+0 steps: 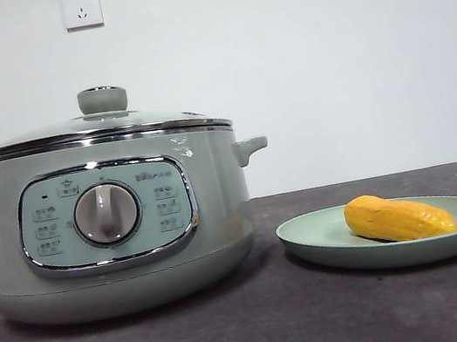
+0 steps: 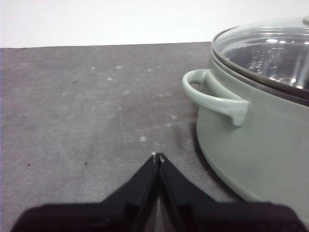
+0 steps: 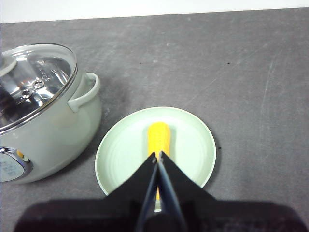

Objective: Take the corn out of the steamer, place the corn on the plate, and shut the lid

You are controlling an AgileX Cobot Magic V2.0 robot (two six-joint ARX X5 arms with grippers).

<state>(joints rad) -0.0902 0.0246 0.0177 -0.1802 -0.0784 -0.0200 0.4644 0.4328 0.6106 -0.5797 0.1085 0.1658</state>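
The yellow-orange corn (image 1: 399,218) lies on the pale green plate (image 1: 312,240), to the right of the steamer (image 1: 16,270). The glass lid (image 1: 97,128) with its green knob sits closed on the steamer. In the right wrist view my right gripper (image 3: 158,155) is shut and empty, held above the plate (image 3: 193,145) and the corn (image 3: 159,136), with the steamer (image 3: 72,125) beside them. In the left wrist view my left gripper (image 2: 158,156) is shut and empty over the bare table, beside the steamer's side handle (image 2: 212,96). Neither gripper shows in the front view.
The dark grey table (image 1: 266,333) carries only the steamer and the plate. A white wall with two sockets (image 1: 81,7) stands behind it.
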